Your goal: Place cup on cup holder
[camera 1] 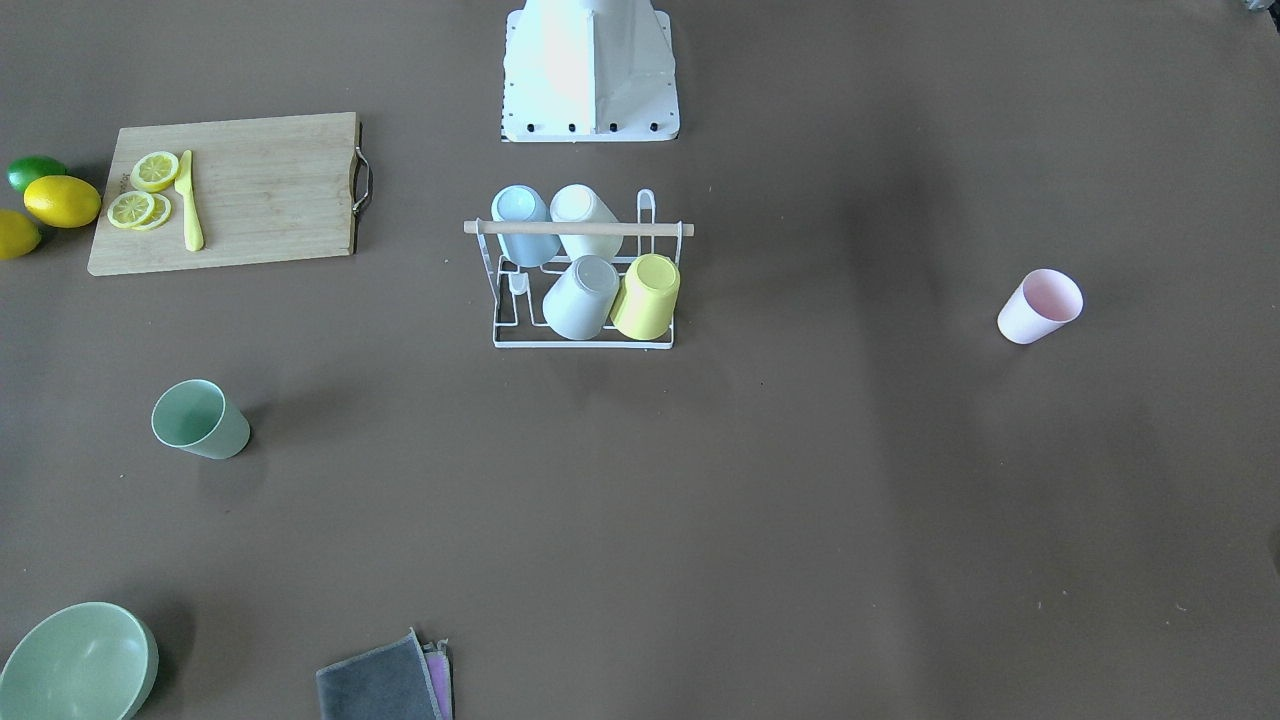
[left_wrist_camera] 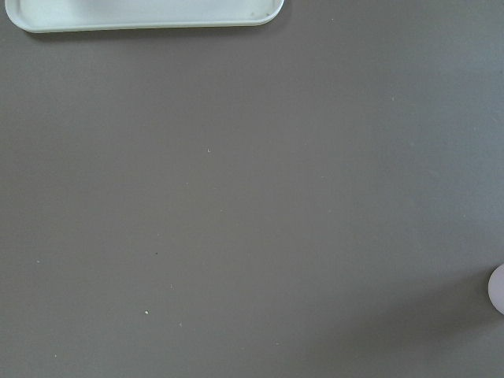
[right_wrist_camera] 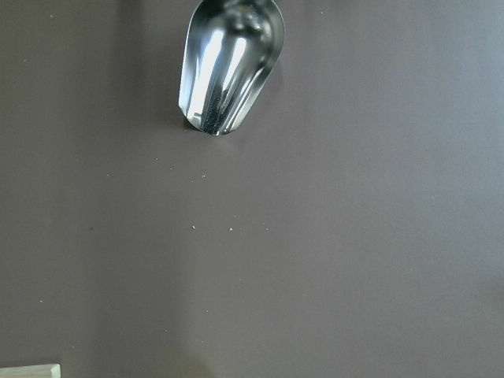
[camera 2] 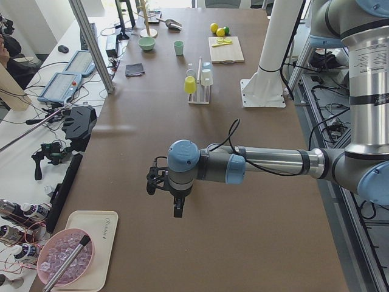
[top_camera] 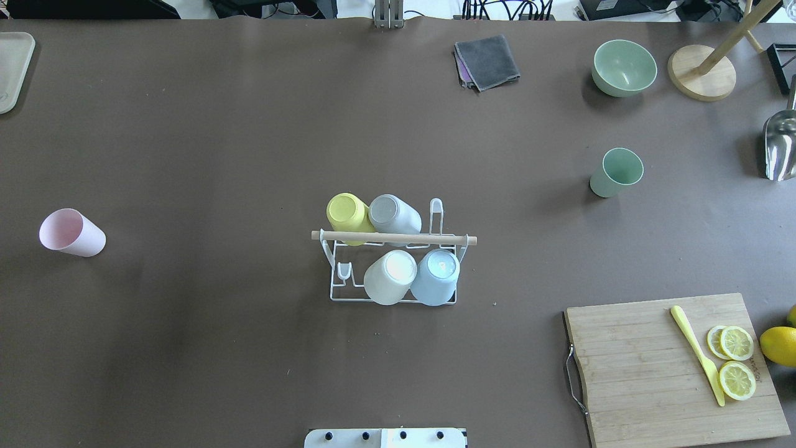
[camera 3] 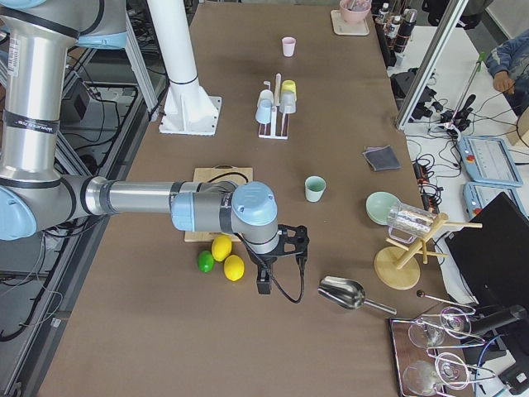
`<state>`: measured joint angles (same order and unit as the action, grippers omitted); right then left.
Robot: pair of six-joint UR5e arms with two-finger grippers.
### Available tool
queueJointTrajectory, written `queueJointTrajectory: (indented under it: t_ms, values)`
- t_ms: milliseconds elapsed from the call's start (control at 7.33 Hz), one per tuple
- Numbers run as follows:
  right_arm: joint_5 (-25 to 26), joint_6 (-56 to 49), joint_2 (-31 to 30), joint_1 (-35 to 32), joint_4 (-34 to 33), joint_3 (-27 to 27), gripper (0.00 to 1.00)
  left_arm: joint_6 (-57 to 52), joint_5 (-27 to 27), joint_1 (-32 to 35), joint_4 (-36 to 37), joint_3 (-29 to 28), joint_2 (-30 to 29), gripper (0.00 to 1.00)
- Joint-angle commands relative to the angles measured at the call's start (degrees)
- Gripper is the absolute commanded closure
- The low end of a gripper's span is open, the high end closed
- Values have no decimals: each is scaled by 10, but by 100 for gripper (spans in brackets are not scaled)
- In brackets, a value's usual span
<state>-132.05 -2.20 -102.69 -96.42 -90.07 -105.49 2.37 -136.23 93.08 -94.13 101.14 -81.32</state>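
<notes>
The white wire cup holder (top_camera: 398,238) stands mid-table with a yellow, a grey, a white and a blue cup upside down on its prongs. A pink cup (top_camera: 71,233) stands upright far out on my left side. A green cup (top_camera: 615,172) stands on my right side. Only the side views show my grippers. The left gripper (camera 2: 177,212) hangs over bare table near the left end, not far from the pink cup. The right gripper (camera 3: 264,286) hovers near the right end beside the lemons. I cannot tell whether either is open or shut.
A wooden cutting board (top_camera: 653,373) with lemon slices and a yellow knife lies at my near right. A green bowl (top_camera: 624,67), a grey cloth (top_camera: 488,61), a metal scoop (top_camera: 780,146) and a wooden stand (top_camera: 703,71) sit at the far right. A white tray (top_camera: 12,68) is at the far left.
</notes>
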Motion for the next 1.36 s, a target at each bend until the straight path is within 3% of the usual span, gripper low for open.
queueJointTrajectory:
  t_ms: [0,1227]
  values:
    - [5,-1,0,1,1,-2,0,0,0,-1,0,0,-1,1]
    - [12,9,0,1,6,7,0,1,-4,0,2,0,1,1]
